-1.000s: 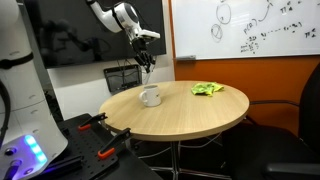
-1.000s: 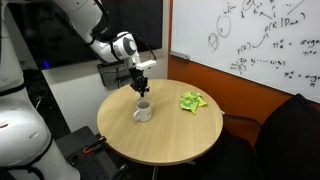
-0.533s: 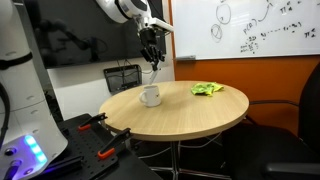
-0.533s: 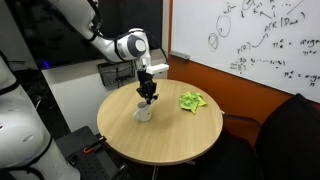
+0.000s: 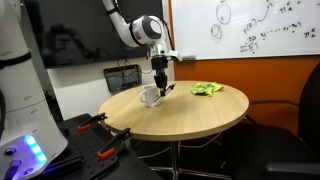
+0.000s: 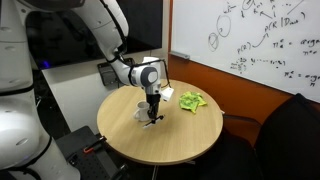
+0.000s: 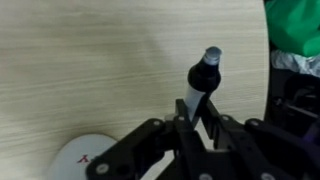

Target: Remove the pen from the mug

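My gripper (image 5: 159, 84) (image 6: 153, 110) is shut on a pen with a white barrel and a black cap (image 7: 203, 74). It holds the pen low over the round wooden table (image 5: 200, 112) (image 6: 180, 135), just beside the white mug (image 5: 148, 96) (image 6: 142, 111). The pen is outside the mug, held at a slant above the tabletop. In the wrist view the mug (image 7: 80, 158) shows at the lower left, apart from the pen, and my fingers (image 7: 198, 120) clamp the barrel.
A green cloth (image 5: 207, 89) (image 6: 190, 101) (image 7: 295, 25) lies on the table on the far side of my gripper from the mug. A dark chair (image 6: 285, 140) stands by the table. A whiteboard (image 5: 260, 25) hangs on the wall.
My gripper has come down from above the mug and moved sideways toward the green cloth, carrying the pen. It now hangs low over the table beside the mug.
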